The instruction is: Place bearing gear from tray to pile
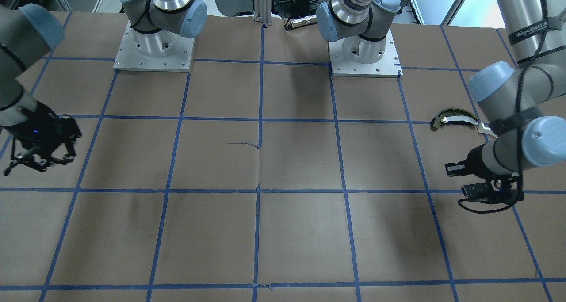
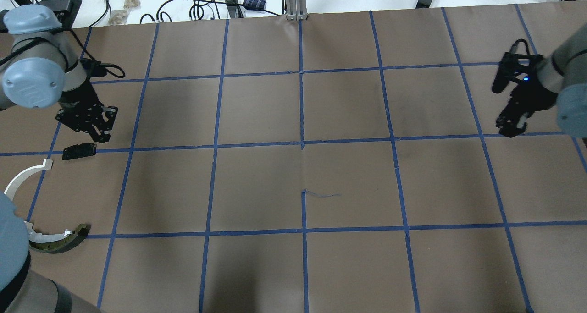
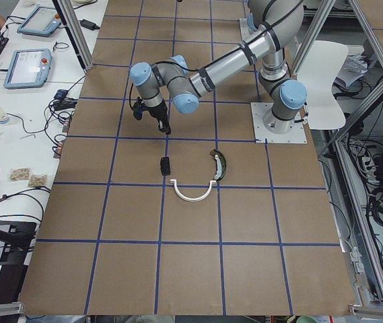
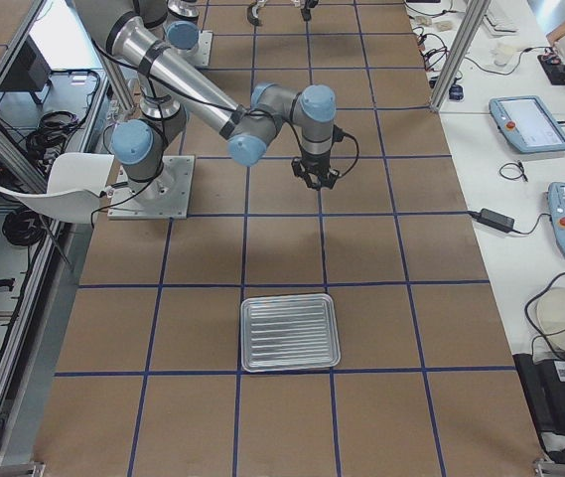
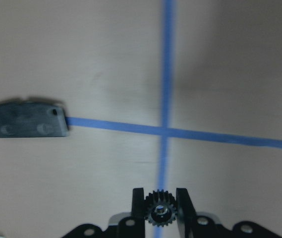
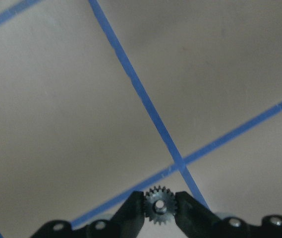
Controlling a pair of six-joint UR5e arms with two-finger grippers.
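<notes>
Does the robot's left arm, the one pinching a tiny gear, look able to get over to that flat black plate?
Probably yes. Its fingers, shut on the gear, hang close beside the black plate, and only bare brown table lies between them.

The table (image 2: 348, 107) is covered in matt brown paper, creased in places, and gridded with smooth blue tape (image 2: 301, 107). The tray (image 4: 290, 332) is seen as ribbed, bright metal. A dark, dull metal look is shown by the 2 gears, the bearing gear (image 5: 159, 215) and the other gear (image 6: 159, 207), each with a shinier hub. The flat black plate (image 5: 29, 121) appears matt, the white arc strip (image 2: 23, 178) smooth.
</notes>
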